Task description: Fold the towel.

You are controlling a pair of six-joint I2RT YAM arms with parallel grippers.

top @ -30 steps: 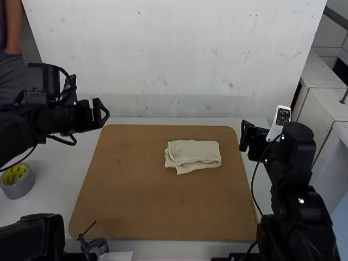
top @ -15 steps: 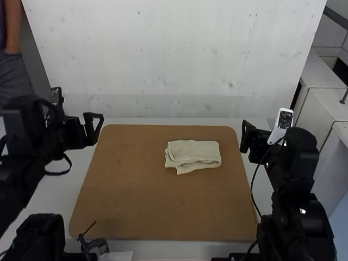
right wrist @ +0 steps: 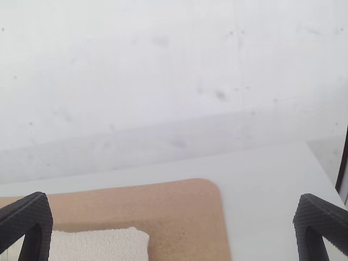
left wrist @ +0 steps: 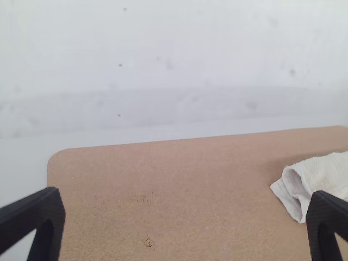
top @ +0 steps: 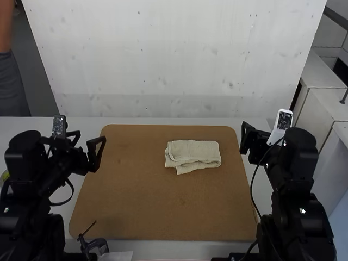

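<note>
You are looking at a cream towel (top: 193, 155) that is lying in a compact, layered fold on the brown board (top: 136, 217). Taking the board as a clock with twelve at the wall, the towel is sitting between one and two o'clock from centre.

Your left claw (left wrist: 186, 192) is waiting at ten o'clock, its fingers standing wide apart and gripping nothing. Your right claw (right wrist: 173, 196) is waiting at two o'clock, also standing wide and empty.

Handling: you are probably dealing with a light, limp, nubby cloth, neither fragile nor slippery, that is offering little stiffness under a push. A loose flap is poking out at the towel's seven o'clock, and the layers are not lining up there. If you are squaring it, you should be pinching that flap low and shallow while pressing lightly near three o'clock; otherwise the whole bundle could be dragging or unfolding.
</note>
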